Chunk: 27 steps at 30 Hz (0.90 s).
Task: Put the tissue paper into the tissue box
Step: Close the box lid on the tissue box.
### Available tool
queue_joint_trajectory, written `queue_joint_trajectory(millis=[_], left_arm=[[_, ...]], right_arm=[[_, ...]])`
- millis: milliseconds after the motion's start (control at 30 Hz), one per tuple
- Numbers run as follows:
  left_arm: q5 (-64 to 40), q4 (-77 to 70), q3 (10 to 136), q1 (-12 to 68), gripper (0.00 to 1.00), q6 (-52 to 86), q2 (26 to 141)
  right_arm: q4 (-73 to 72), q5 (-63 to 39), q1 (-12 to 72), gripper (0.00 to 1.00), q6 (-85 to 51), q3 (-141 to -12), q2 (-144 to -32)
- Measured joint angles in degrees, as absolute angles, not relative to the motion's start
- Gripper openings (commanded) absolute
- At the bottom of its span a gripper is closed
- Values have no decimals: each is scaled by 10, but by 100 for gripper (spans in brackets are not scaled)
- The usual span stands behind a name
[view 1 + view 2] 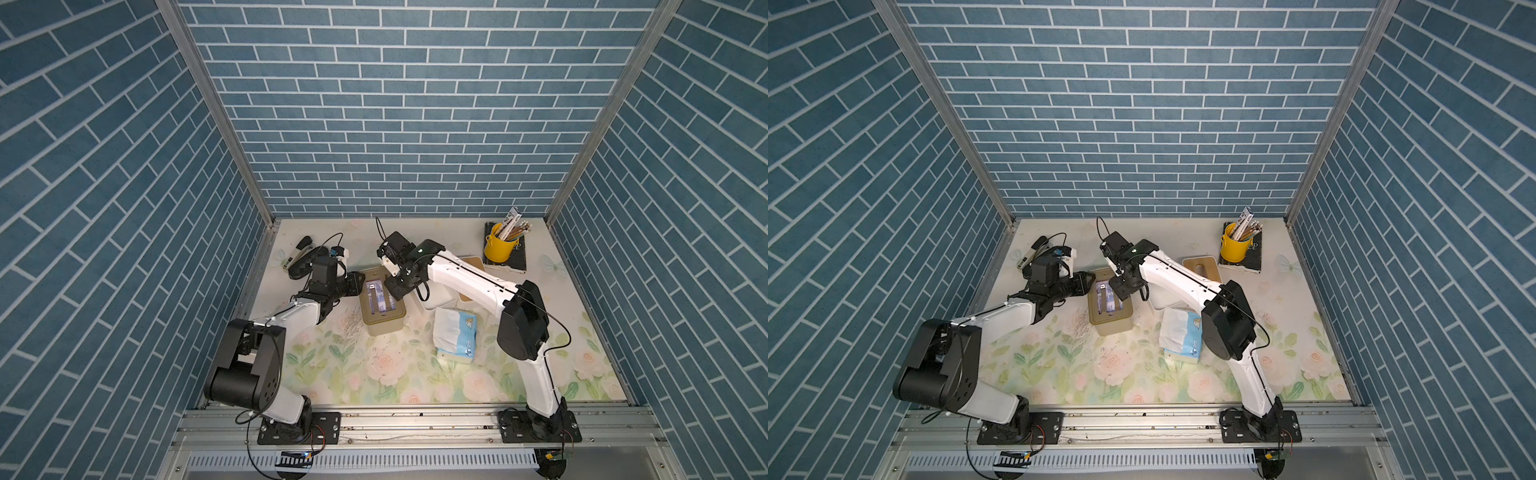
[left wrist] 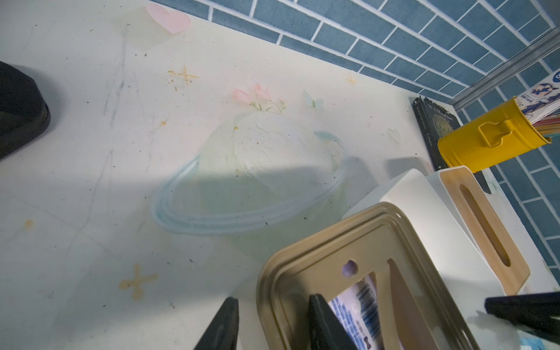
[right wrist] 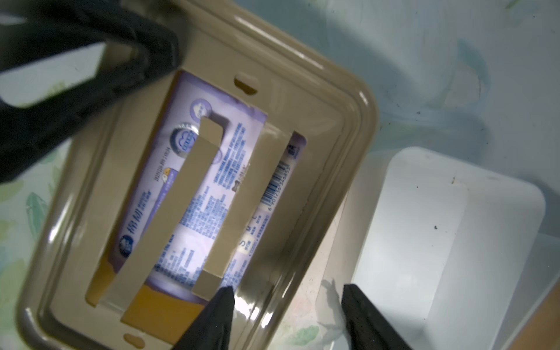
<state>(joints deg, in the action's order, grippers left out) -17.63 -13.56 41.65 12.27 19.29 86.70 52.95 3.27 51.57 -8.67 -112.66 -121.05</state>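
Note:
A tan tissue box [image 1: 384, 324] [image 1: 1111, 326] lies bottom-up at mid-table. Through its open base frame, under two tan straps, shows a purple tissue paper pack [image 1: 379, 299] [image 3: 206, 194] [image 2: 357, 306]. My left gripper [image 1: 355, 284] [image 2: 272, 315] has one finger on each side of the box's far-left rim [image 2: 333, 230] and looks shut on it. My right gripper [image 1: 395, 291] [image 3: 288, 300] stands open across the right rim [image 3: 333, 91], holding nothing. A second pack, blue and white [image 1: 455, 336] [image 1: 1181, 336], lies on the table to the right.
A white box [image 1: 436, 299] [image 3: 424, 227] stands open just right of the tan one, its wooden slotted lid [image 1: 1200, 268] [image 2: 485, 230] behind it. At the back right, a yellow pencil cup [image 1: 498, 247] stands on a dark book [image 1: 517, 257]. A stapler [image 1: 299, 253] lies back left.

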Motion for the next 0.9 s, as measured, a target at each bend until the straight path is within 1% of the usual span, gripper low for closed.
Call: queue_joint_trajectory(millis=[133,267,467,633,800,900], left_arm=[[-175,-134,416,124,42,195,867],[-166,-134,416,128,42,197,866],[-157,-132,416,133,42,197,865],[-154,-132,417,135,42,198,865],[-152,-128,418,135,42,198,865],[-150,-127,419,136,42,198,865]], right_arm=[[507,25,502,55,-87,-1129,-1201],[485,11,476,47,-88,-1141,-1204],[461,0,452,33,-92,-1160,-1221],[453,-17,455,29,-92,-1155,-1233],[436,-23,465,25,-92,-1126,-1231],[435,-21,473,21,-93,-1105,-1223]])
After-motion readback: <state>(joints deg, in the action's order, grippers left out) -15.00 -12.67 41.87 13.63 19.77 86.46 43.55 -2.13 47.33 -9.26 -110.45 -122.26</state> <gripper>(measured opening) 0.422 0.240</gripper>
